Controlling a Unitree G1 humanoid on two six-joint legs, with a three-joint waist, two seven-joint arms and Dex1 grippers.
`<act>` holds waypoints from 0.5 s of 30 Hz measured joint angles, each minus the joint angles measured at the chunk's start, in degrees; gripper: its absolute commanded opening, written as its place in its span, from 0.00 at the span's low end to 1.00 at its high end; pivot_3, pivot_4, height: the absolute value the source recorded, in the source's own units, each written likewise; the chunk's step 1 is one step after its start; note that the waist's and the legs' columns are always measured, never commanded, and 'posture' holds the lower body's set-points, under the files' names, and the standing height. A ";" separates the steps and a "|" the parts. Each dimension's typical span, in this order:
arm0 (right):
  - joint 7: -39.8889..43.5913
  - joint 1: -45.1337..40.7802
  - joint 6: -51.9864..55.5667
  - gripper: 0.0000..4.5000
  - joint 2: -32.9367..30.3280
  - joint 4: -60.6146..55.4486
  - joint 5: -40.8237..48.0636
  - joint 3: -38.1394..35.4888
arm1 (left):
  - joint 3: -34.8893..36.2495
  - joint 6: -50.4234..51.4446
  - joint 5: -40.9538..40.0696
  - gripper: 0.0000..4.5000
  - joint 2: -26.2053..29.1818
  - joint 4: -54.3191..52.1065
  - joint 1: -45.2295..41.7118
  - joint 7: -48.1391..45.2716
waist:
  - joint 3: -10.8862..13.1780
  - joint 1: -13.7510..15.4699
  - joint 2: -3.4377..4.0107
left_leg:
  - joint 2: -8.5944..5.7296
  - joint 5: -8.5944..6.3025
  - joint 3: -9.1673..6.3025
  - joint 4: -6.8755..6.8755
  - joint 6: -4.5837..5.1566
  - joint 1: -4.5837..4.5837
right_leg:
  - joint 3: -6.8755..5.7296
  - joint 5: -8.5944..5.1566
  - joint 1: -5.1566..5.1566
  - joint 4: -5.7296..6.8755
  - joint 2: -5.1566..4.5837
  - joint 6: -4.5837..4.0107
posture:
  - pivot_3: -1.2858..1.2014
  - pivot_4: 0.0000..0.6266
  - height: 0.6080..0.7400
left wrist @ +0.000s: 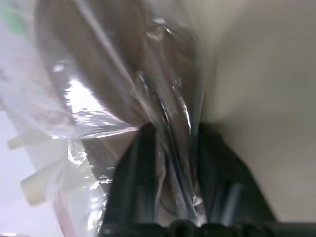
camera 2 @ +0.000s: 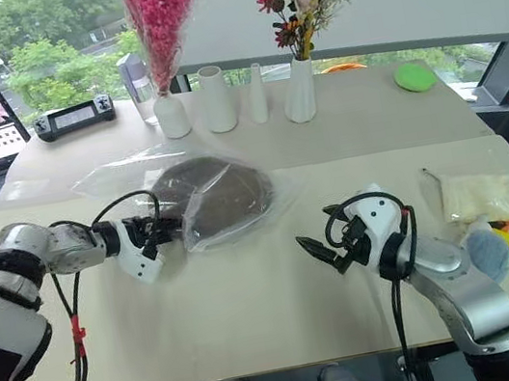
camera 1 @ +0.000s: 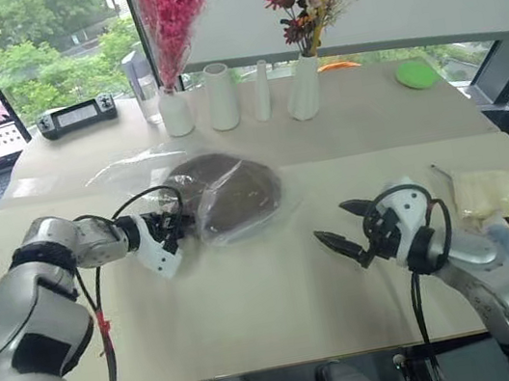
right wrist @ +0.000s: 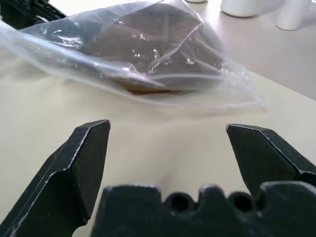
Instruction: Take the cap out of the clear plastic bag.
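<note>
The cap (camera 1: pixel 228 193) lies inside the clear plastic bag (camera 2: pixel 199 196), just in front of the row of white vases (camera 1: pixel 222 97). The left gripper (camera 1: pixel 173 225) is at the bag's near left edge, its jaws slightly apart with film bunched between them, probably to anchor the bag. The right gripper (camera 1: pixel 341 226) hovers well to the bag's right, jaws spread wide and empty, apparently ready to reach in.

Left black two-fingered gripper (camera 1: pixel 185 224) reaching rightward, fingers (left wrist: pixel 133 187) slightly parted around thin plastic film. Right black two-fingered gripper (camera 1: pixel 340 225) hovering, fingers (right wrist: pixel 81 168) spread wide, holding nothing.
</note>
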 measured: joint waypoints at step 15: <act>-0.51 -1.00 0.87 1.00 0.17 -0.83 0.03 0.47 | 7.13 30.66 -10.48 0.99 2.98 7.14 0.30 -12.84 | 0.15 -0.77 -0.26 | 0.01 0.17 0.00 -0.05 0.28 -0.47 | 0.01 -0.06 -0.57 0.15 0.02 -0.12 | 0.52 0.24 1.00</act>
